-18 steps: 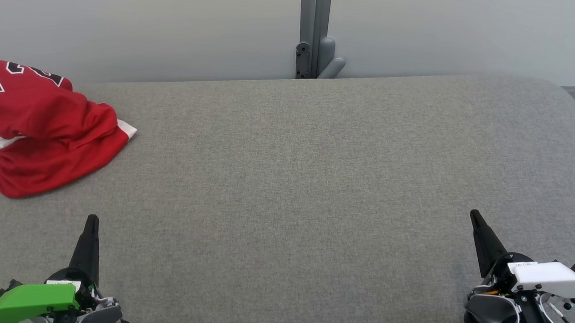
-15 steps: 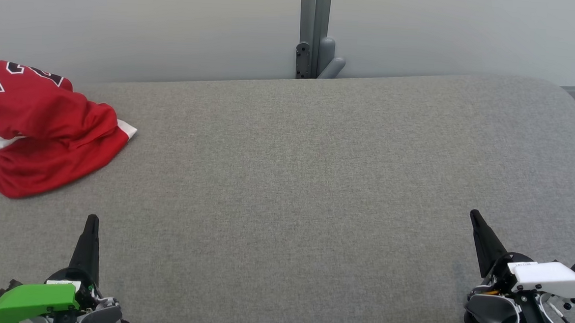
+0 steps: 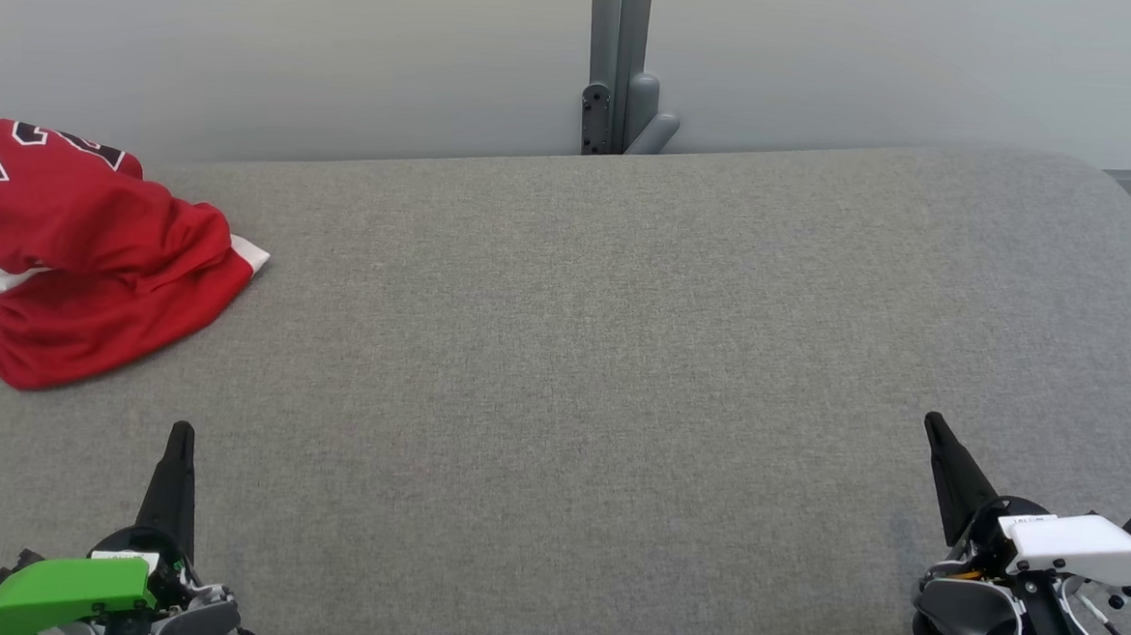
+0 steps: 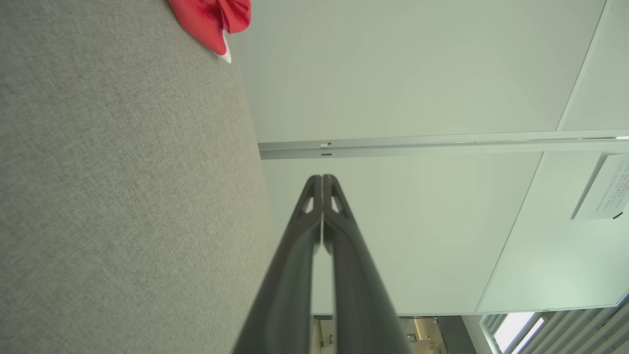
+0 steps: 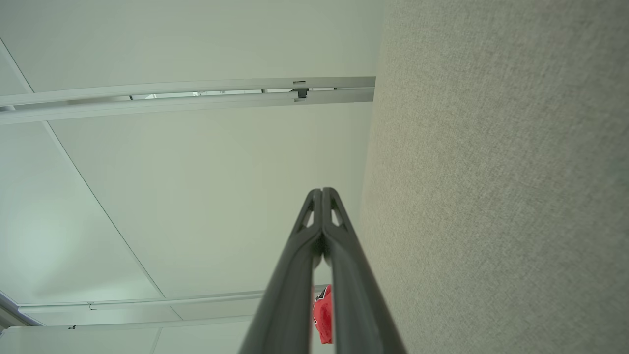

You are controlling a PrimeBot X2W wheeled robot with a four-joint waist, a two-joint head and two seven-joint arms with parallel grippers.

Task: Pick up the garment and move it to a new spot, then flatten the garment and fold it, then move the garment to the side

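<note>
The garment (image 3: 94, 254), a red jersey with white trim, lies crumpled in a heap at the far left of the grey surface (image 3: 573, 357), near its back edge. It looks light, soft and limp, likely a little slick. It should sag and drape when lifted, so a pinch on a raised fold or on the near hem edge seems the best hold. The left gripper (image 3: 180, 433) sits at the lower left, near the heap but not touching it, with its fingers (image 4: 295, 255) pressed together and empty. The middle of the surface is bare. At the lower right, well apart from the garment, the right gripper (image 3: 933, 426) also has its fingers together, holding nothing.
</note>
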